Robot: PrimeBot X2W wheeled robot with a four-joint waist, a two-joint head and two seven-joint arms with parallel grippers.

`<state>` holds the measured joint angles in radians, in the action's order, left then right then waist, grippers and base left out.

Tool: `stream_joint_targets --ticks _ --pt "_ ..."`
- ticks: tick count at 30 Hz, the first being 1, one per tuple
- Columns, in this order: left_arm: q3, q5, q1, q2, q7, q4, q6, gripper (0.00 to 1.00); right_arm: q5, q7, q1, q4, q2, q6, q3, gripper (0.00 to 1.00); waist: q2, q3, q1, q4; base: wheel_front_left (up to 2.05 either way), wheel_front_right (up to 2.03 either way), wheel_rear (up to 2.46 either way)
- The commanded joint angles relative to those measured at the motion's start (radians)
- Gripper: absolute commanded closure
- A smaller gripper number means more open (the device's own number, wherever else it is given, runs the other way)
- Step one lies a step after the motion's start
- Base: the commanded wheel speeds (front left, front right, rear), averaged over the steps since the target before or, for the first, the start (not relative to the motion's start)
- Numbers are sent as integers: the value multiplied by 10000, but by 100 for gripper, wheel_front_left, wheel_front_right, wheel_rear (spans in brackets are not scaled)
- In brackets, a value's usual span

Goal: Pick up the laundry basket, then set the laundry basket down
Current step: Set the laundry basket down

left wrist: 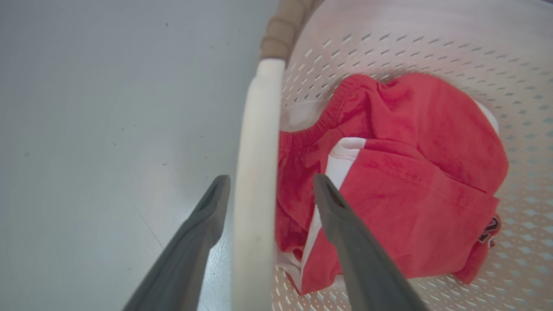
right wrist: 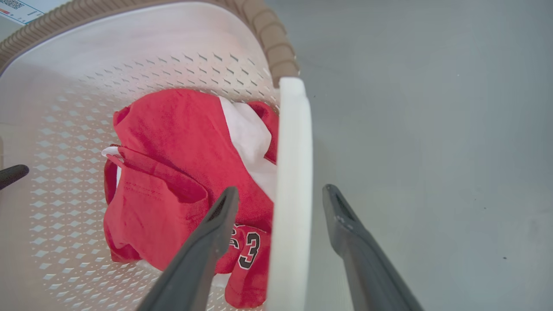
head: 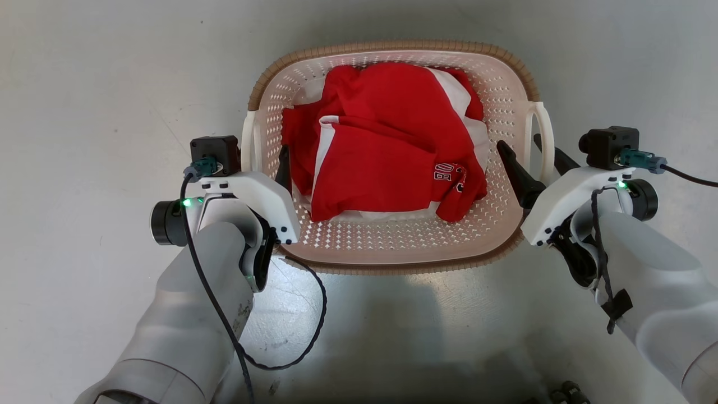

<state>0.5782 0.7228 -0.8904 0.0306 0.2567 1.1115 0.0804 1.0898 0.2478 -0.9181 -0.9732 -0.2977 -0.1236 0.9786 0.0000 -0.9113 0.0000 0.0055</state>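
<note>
Here, nearest to me in the head view, the left forearm (head: pixel 190 303) rises from 7 o'clock and the right forearm (head: pixel 662 280) from 4 o'clock, a black cable (head: pixel 314 314) looping on the floor beside the left one. The left gripper (left wrist: pixel 271 179) stands wide apart, one dark finger outside and one inside the basket wall. The white left handle (left wrist: pixel 257 172) runs between them with a gap showing on each side, so I read no grip there. The right gripper (right wrist: pixel 281 190) is spread just as wide. It straddles the white right handle (right wrist: pixel 293 172) in the same manner, with daylight on both sides, and nothing is held.

The laundry basket (head: pixel 392 45) rests on the grey floor (head: pixel 84 112), between the two grippers and towards 12 o'clock from the middle of the head view. Its handles sit at its 9 o'clock and 3 o'clock sides. Its cream perforated bottom is bare along the 6 o'clock edge.

Farther in lies a crumpled red garment (head: pixel 387 151) with white trim and dark lettering at its 4 o'clock corner. In my right wrist view the lettering includes the numeral 3. A white cloth (head: pixel 454 90) shows beneath the garment towards 2 o'clock. Farthest off, the brown woven-look rim curves round the 12 o'clock end.
</note>
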Motion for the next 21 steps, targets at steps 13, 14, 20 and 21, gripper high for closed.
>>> stream_joint_targets --ticks 13,14,20,21 --pt "-292 -38 347 197 51 1 80 0 2 139 796 16 105 -71 62 0 0 362 0 -88 0 0 0" --pt "-321 -80 372 197 51 -10 85 0 -6 139 818 21 100 -71 36 0 0 434 0 -98 0 0 0" --pt "-952 -533 711 198 51 -186 79 0 4 139 1018 -28 213 -71 -164 0 0 1212 0 -255 0 0 0" --pt "-1083 -641 784 209 51 -242 58 0 -11 139 1051 -27 240 -71 -210 0 0 1353 0 -280 0 0 0"
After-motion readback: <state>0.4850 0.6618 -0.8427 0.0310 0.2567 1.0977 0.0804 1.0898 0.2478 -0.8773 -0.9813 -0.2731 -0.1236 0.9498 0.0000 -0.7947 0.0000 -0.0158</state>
